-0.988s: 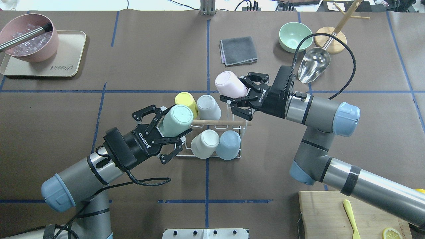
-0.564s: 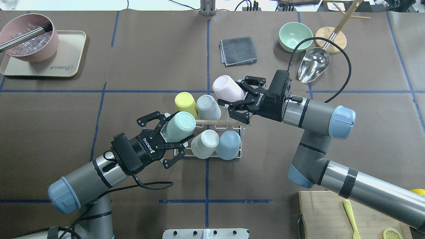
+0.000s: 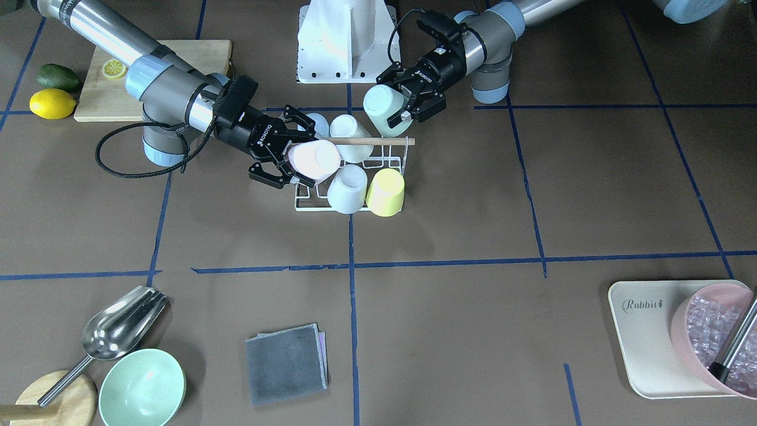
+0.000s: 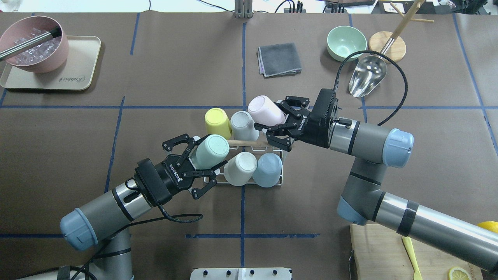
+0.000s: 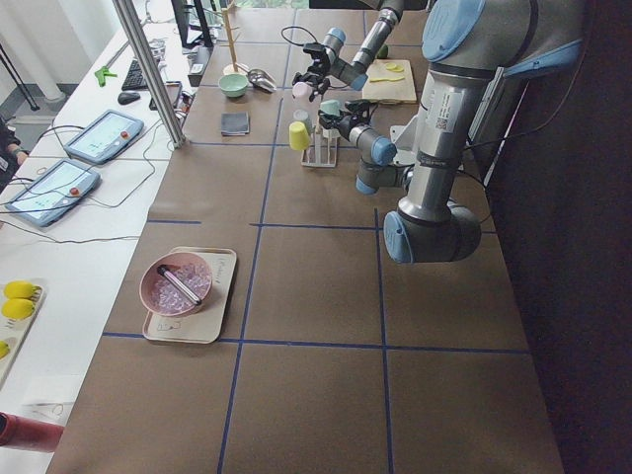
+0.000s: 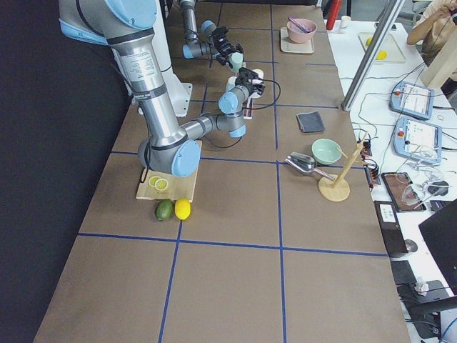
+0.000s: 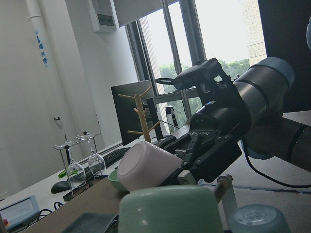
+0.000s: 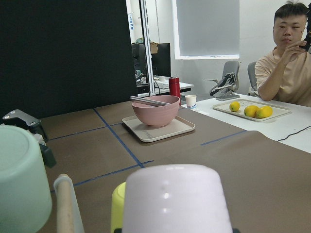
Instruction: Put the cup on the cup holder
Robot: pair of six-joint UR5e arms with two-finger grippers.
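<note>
At the desk's centre, the left gripper (image 4: 206,153) holds a tilted green cup (image 4: 211,148) at the rack's (image 4: 249,143) end nearer the left edge, the right gripper (image 4: 268,115) a pink cup (image 4: 263,109) at the other end.

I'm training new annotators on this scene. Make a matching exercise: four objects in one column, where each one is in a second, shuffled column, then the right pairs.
Things:
1. pink cup
2. mint cup
3. yellow cup
4. grey cloth

Places:
A. lying flat on the table, apart from the cups
B. held in the left gripper
C. upside down on the cup holder
D. held in the right gripper

Pairs: 1-D, 2-B, 3-C, 4-A
</note>
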